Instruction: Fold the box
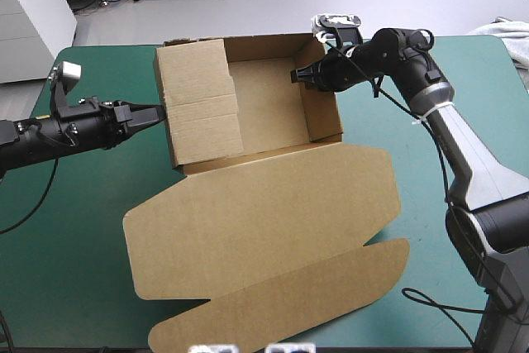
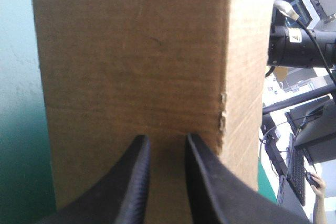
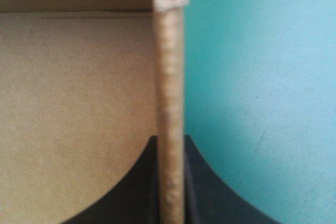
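Note:
The brown box (image 1: 277,101) stands as an open tray at the table's far middle, walls raised. Its lid (image 1: 264,204) lies flat toward the near edge. My left gripper (image 1: 159,112) points at the outside of the left wall (image 2: 131,66). Its fingers are almost together, a narrow gap between the tips (image 2: 166,139), with nothing between them. My right gripper (image 1: 299,75) reaches over the tray's far right corner. In the right wrist view it is shut (image 3: 170,145) on the upright right wall (image 3: 170,77), whose edge runs between the fingers.
Bare teal-green cover (image 1: 66,229) lies left of the lid and right of the tray (image 3: 262,103). A pale cloth (image 1: 508,35) sits at the table's far right corner. The lid's tabs reach close to the near edge.

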Available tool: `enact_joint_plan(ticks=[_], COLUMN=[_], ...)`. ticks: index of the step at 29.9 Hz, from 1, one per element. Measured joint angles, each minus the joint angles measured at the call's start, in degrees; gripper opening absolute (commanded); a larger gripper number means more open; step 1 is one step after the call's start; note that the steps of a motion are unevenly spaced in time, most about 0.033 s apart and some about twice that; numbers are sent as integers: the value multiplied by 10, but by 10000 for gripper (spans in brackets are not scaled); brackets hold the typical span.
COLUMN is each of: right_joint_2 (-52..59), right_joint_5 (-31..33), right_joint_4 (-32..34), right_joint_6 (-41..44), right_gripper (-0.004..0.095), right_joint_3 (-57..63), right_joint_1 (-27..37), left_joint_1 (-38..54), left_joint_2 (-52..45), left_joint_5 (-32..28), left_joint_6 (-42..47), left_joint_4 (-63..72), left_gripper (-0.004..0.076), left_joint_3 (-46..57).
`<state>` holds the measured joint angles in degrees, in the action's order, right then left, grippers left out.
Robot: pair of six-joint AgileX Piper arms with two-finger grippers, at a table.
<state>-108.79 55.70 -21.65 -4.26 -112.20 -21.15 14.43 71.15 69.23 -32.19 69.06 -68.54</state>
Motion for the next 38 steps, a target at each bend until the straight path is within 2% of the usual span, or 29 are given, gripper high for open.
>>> enact_joint_plan(ticks=[4,16,24,33,35,38], right_joint_2=[0,0,-1,-2,-2,-2], right_joint_5=[-8,-11,-29,-32,-27,-13], right_joint_4=[0,5,50,79,91,111], right_joint_6=[0,5,14,17,19,24], right_gripper=[-17,-16,-16,-15,-15,-15], right_joint_3=[0,0,0,1,1,1], right_joint_1=[-9,-20,-59,-86,-90,-93], left_joint_1=[0,0,0,-52,-79,-119], left_joint_2=[0,0,-1,-2,-3,0], left_joint_5=[6,9,11,-53,-76,-99], left_joint_6=[0,0,37,128,153,182], left_joint_4=[0,-6,-112,-256,-294,-349], left_gripper=[392,392,380,282,235,73], left_joint_3=[0,0,0,0,0,0])
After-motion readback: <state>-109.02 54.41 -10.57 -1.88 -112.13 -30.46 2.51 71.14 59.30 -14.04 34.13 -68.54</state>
